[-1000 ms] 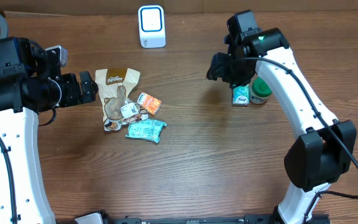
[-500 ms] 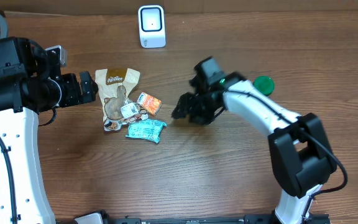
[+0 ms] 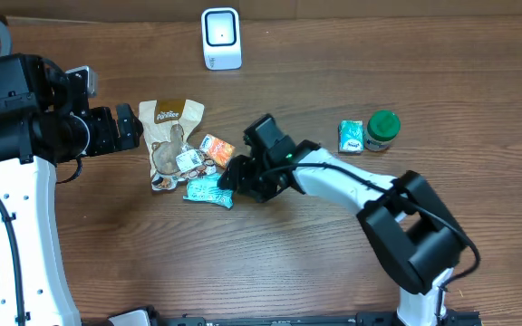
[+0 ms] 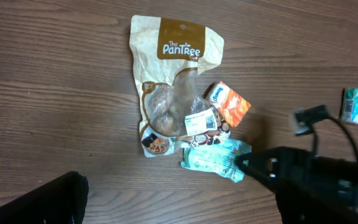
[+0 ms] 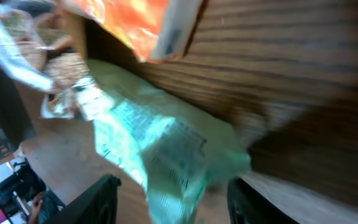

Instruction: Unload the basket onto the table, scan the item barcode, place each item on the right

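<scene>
Pantree pouch (image 4: 173, 81) beside teal packet (image 4: 215, 158)

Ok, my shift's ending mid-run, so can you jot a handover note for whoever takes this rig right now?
Left gripper: open, empty, hovering left of the Pantree pouch.
Right gripper: open, fingers either side of the teal snack packet end, not clamped.
Items: pouch, orange packet and teal packet lie piled together; small teal carton and green-lidded jar sit to the right; white scanner is at the far edge.
Done: right arm lined up on the teal packet.
Left: close, lift, show its barcode to the scanner.
</scene>
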